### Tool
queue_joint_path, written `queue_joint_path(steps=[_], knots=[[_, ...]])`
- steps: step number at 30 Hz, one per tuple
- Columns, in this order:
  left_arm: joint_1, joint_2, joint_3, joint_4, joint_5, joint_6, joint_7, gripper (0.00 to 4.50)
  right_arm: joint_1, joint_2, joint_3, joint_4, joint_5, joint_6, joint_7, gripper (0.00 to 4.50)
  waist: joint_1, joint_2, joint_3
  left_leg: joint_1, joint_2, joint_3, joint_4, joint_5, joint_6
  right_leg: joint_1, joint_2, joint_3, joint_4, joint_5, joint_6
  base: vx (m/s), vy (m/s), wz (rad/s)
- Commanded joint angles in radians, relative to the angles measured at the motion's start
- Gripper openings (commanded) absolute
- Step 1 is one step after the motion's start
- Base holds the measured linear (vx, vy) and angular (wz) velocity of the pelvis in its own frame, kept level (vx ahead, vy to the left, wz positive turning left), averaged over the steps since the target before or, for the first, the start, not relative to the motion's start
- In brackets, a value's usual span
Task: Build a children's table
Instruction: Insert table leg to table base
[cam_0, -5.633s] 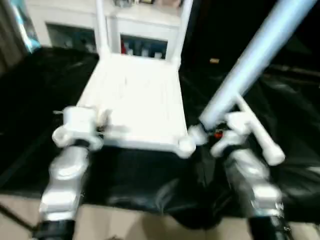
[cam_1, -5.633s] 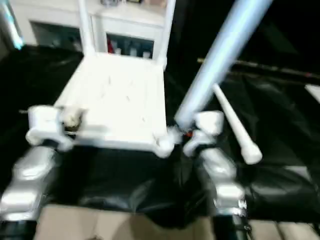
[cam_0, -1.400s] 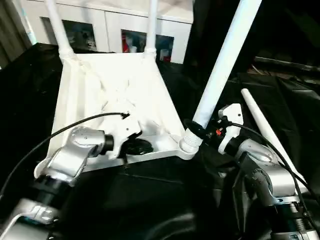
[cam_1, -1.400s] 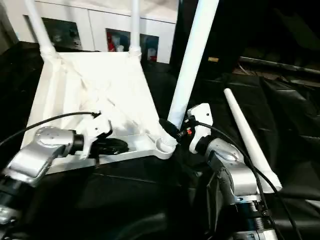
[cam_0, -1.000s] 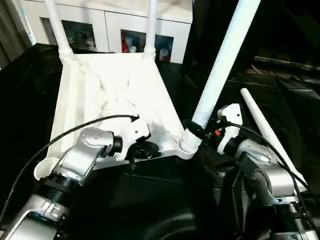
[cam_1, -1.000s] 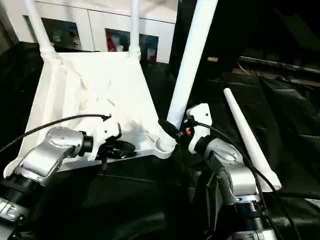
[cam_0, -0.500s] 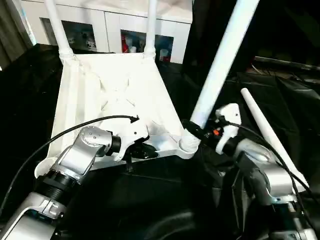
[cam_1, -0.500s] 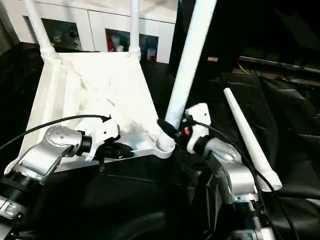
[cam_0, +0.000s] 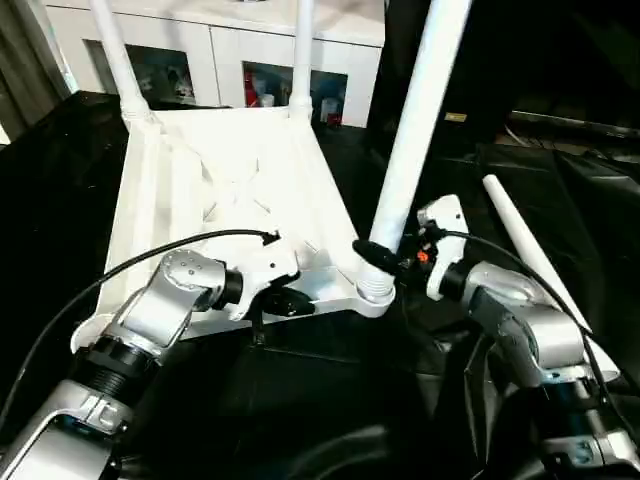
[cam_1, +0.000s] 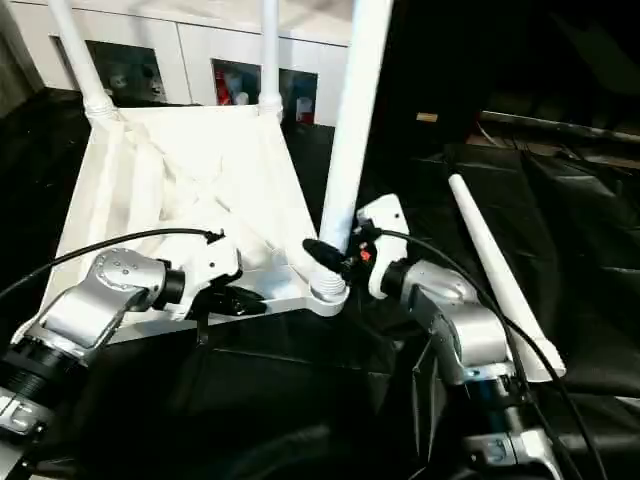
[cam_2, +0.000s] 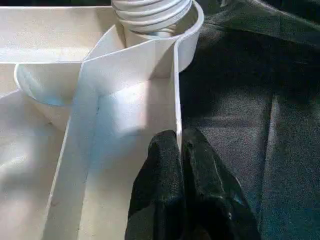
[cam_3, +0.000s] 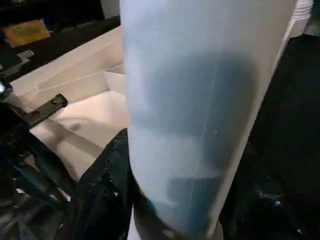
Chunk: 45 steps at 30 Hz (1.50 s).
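Observation:
The children's table lies upside down, its white ribbed tabletop on black cloth. Two white legs stand in its far corner sockets. My right gripper is shut on a third leg, whose threaded end sits in the near right socket; this leg stands almost upright. In the right wrist view the leg is held by a black finger. My left gripper is shut on the tabletop's thin near rim, close to that socket. Another leg lies loose to the right.
The black-draped work table spreads around the tabletop, with folds on the right. A white cabinet stands behind it. A black cable arcs over my left forearm.
The held leg has swung from leaning right to nearly upright in the socket, and my right gripper moved left with it. My left gripper's fingers have closed on the tabletop's near rim.

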<state>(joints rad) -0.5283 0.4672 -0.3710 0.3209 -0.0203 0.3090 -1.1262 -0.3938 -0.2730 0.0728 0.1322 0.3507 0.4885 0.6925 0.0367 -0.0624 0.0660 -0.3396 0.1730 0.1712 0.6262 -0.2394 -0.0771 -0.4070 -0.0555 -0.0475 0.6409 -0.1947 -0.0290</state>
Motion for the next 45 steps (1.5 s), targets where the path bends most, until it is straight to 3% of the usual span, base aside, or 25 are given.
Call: queue_joint_path(steps=[1, 6, 7, 8, 12, 22, 23, 28, 37, 45], knots=[[-0.011, 0.0, -0.013, 0.004, 0.024, 0.005, 0.016, 0.0, 0.015, -0.012, 0.01, -0.003, 0.009, 0.045, 0.017, 1.88, 0.005, 0.013, -0.062, -0.007, 0.057, -0.02, -0.087, -0.094, 0.014, 0.058, -0.089, 0.06, -0.086, -0.209, -0.211, 0.0, 0.0, 0.0], [0.004, -0.01, 0.0, 0.005, 0.015, -0.008, 0.029, 0.0, 0.031, -0.014, 0.018, -0.013, 0.003, 0.054, 0.02, 1.88, 0.004, 0.01, -0.059, -0.006, 0.056, -0.019, -0.088, -0.113, 0.011, 0.053, -0.09, 0.06, -0.093, -0.264, -0.195, 0.0, 0.0, 0.0], [0.006, -0.011, 0.001, 0.007, 0.015, -0.012, 0.03, 0.0, 0.033, -0.015, 0.021, -0.014, -0.001, 0.054, 0.021, 1.88, 0.003, 0.004, -0.059, -0.007, 0.056, -0.018, -0.088, -0.116, 0.011, 0.053, -0.09, 0.06, -0.095, -0.277, -0.19, 0.0, 0.0, 0.0], [0.006, -0.011, 0.005, 0.012, 0.014, -0.019, 0.032, 0.0, 0.033, -0.018, 0.024, -0.015, -0.004, 0.058, 0.02, 1.88, 0.005, 0.008, -0.058, -0.005, 0.056, -0.019, -0.088, -0.12, 0.01, 0.051, -0.091, 0.06, -0.096, -0.295, -0.184, 0.0, 0.0, 0.0], [0.0, -0.012, 0.019, 0.026, 0.005, -0.041, 0.033, 0.0, 0.029, -0.029, 0.027, -0.004, -0.022, 0.042, 0.013, 1.88, 0.004, 0.005, -0.057, -0.007, 0.056, -0.02, -0.09, -0.124, 0.008, 0.05, -0.091, 0.06, -0.099, -0.325, -0.164, 0.0, 0.0, 0.0], [-0.002, -0.014, 0.032, 0.028, -0.028, -0.077, 0.006, 0.0, 0.025, -0.068, 0.015, 0.0, -0.021, 0.051, 0.033, 1.88, 0.004, 0.003, -0.061, -0.011, 0.055, -0.018, -0.087, -0.09, 0.018, 0.053, -0.089, 0.06, -0.093, -0.264, -0.178, 0.0, 0.0, 0.0], [-0.003, -0.012, 0.031, 0.03, -0.026, -0.077, 0.005, 0.0, 0.026, -0.069, 0.015, -0.001, -0.02, 0.054, 0.034, 1.88, 0.005, 0.008, -0.061, -0.009, 0.056, -0.019, -0.087, -0.087, 0.019, 0.052, -0.09, 0.06, -0.092, -0.256, -0.18, 0.0, 0.0, 0.0], [-0.006, -0.006, 0.026, 0.039, -0.02, -0.081, 0.004, 0.0, 0.032, -0.078, 0.013, -0.002, -0.017, 0.057, 0.034, 1.88, 0.004, 0.008, -0.062, -0.01, 0.056, -0.018, -0.088, -0.072, 0.024, 0.055, -0.09, 0.059, -0.089, -0.208, -0.201, 0.0, 0.0, 0.0], [-0.006, -0.004, 0.021, 0.04, -0.015, -0.086, 0.0, 0.0, 0.04, 0.019, -0.07, 0.085, 0.052, -0.004, 0.006, 1.88, 0.005, 0.01, -0.06, -0.008, 0.058, -0.018, -0.091, -0.104, 0.013, 0.052, -0.092, 0.06, -0.094, -0.256, -0.196, 0.0, 0.0, 0.0], [-0.002, 0.011, 0.022, 0.04, -0.011, -0.089, -0.004, 0.0, 0.109, 0.064, -0.115, 0.154, 0.053, -0.11, -0.002, 1.88, 0.005, 0.018, -0.06, -0.008, 0.058, -0.021, -0.095, -0.131, 0.005, 0.053, -0.093, 0.059, -0.097, -0.276, -0.195, 0.0, 0.0, 0.0]])
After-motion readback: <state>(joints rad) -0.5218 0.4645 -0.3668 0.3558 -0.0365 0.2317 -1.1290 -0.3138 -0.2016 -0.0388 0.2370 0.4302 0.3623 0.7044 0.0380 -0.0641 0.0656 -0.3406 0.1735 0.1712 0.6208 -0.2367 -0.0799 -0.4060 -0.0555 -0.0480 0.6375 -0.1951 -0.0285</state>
